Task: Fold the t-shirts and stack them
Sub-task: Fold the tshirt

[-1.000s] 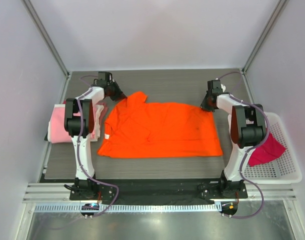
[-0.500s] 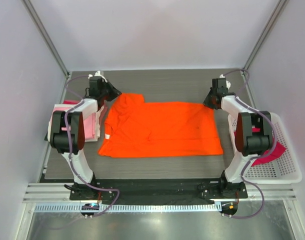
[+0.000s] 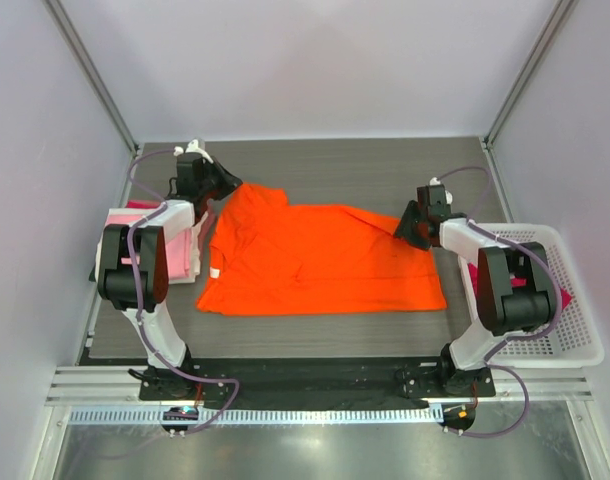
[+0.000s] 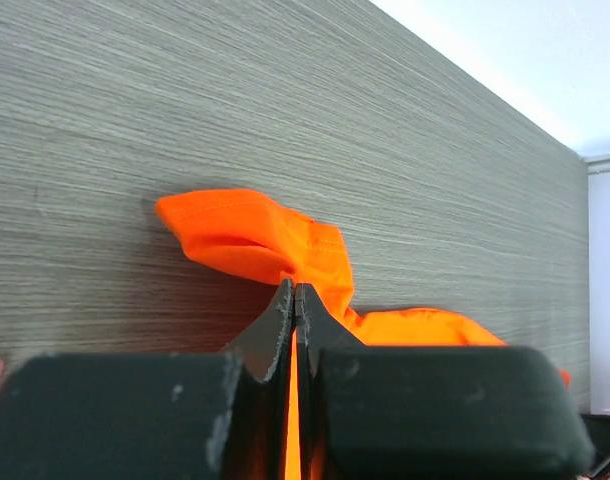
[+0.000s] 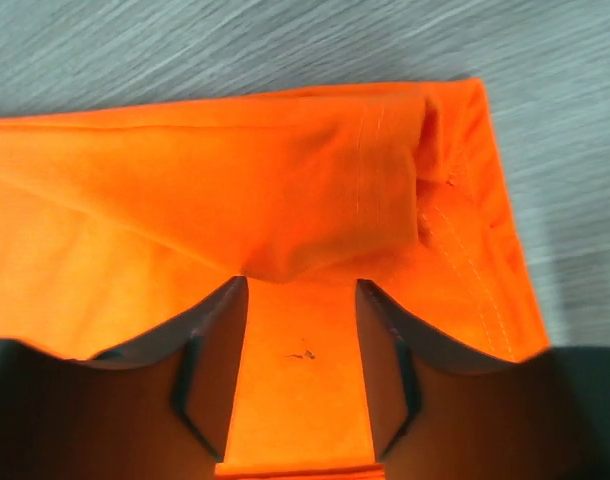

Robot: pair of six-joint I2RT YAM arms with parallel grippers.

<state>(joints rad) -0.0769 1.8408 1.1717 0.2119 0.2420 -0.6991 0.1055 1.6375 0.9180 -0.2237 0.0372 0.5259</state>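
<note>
While left gripper pinches rumpled orange t-shirt | right gripper spread above it

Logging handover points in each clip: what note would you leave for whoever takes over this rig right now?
Left end effector: shut on the orange t-shirt's far left corner.
Right end effector: open over its far right corner.
Orange t-shirt lies spread mid-table, folding unfinished.
Pink pile sits at the left edge; a magenta tee is in the basket.
To do: fold orange, stack it, then the basket's.
</note>
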